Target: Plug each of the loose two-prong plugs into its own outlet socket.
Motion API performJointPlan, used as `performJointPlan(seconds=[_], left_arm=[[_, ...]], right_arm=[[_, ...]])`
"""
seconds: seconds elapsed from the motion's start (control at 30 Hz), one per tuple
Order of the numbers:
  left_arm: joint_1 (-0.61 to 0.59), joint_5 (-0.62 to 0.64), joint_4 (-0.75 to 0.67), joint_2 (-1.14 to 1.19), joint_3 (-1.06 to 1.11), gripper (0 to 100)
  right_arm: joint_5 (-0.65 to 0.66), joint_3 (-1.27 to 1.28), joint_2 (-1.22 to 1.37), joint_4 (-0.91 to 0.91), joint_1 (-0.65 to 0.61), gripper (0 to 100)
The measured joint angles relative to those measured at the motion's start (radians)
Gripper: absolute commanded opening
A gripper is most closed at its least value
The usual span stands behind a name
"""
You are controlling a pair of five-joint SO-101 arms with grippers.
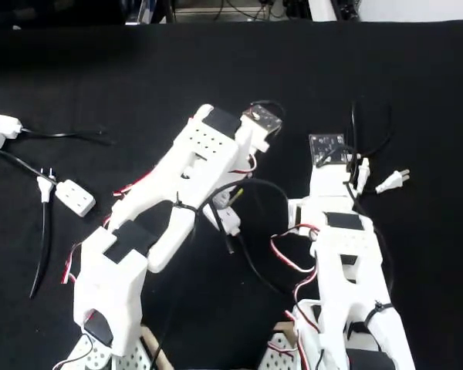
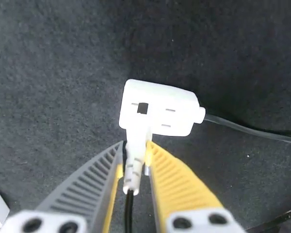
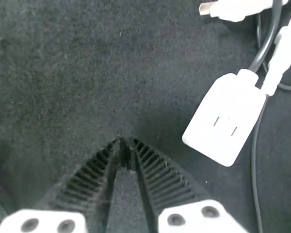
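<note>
High view: The desk was covered in black cloth. The left arm lay diagonally towards the desk's middle, and the right arm stood straight beside it. A loose plug lay on the cloth just beside the right arm's wrist. Near the desk's left edge, a second plug on a black cable lay just beside a white socket. A white adapter sat at the edge itself. Markings on the wrist circuit board were too small to read.

Left wrist view: The left jaws were clamped on a white gripped plug. Its front end touched the face of a white outlet block lying on the cloth. Whether the prongs were seated could not be told. No lettering was legible.

Right wrist view: The right jaws were pressed together, holding nothing, over bare cloth. An unoccupied outlet lay near them, slots facing up.
</note>
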Motion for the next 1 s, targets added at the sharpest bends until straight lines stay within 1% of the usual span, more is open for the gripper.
performJointPlan(seconds=[0.17, 0.37, 0.5, 0.6, 0.73, 1.0], left_arm=[[0.000, -0.014, 0.002, 0.000, 0.000, 3], [-0.018, -0.025, 0.058, 0.003, -0.040, 3], [-0.026, -0.031, 0.068, -0.048, -0.037, 3], [-0.026, -0.075, 0.068, -0.098, 0.000, 3], [-0.026, -0.121, 0.057, -0.100, 0.028, 3], [-0.026, -0.181, 0.054, 0.002, 0.026, 3]], right_arm=[[0.000, 0.000, 0.000, 0.000, 0.000, 1.5], [0.000, 0.000, 0.000, 0.000, 0.000, 1.5], [0.000, 0.000, 0.000, 0.000, 0.000, 1.5], [0.000, 0.000, 0.000, 0.000, 0.000, 1.5], [0.000, 0.000, 0.000, 0.000, 0.000, 1.5], [0.000, 0.000, 0.000, 0.000, 0.000, 1.5]])
